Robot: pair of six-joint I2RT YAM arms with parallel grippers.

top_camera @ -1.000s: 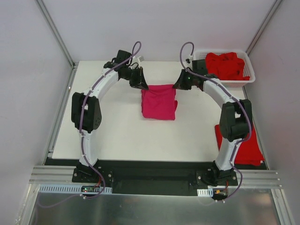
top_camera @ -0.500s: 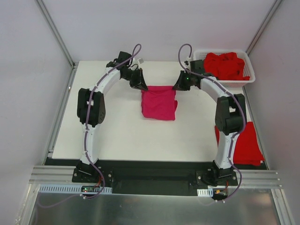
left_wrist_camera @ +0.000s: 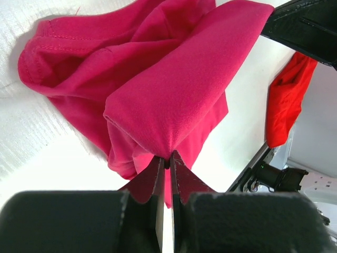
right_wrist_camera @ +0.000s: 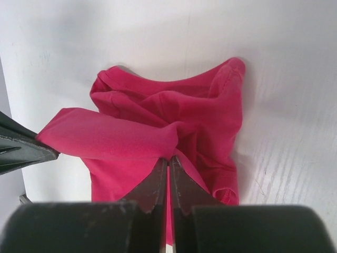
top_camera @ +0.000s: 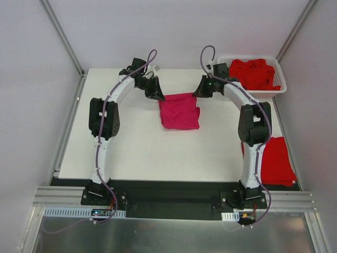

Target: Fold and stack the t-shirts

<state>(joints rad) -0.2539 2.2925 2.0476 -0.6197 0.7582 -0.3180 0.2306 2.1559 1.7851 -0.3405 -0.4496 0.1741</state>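
Lying nearest the arm bases, near and to the right of the magenta-pink t-shirt [top_camera: 180,112], a bright red t-shirt [top_camera: 276,161] sits flat at the right edge of the white surface [top_camera: 137,142], partly hidden by the right arm. The magenta-pink t-shirt itself rests mid-surface as a roughly square, partly folded bundle, with its far edge lifted into a taut band. The left end effector [left_wrist_camera: 169,161] has its fingers pressed together on the left corner of that band, and the right end effector [right_wrist_camera: 168,161] is clamped the same way on the right corner. Farther off, beyond and to the right of the magenta-pink t-shirt, a white slotted basket [top_camera: 281,87] holds a crumpled heap of red t-shirts [top_camera: 255,74].
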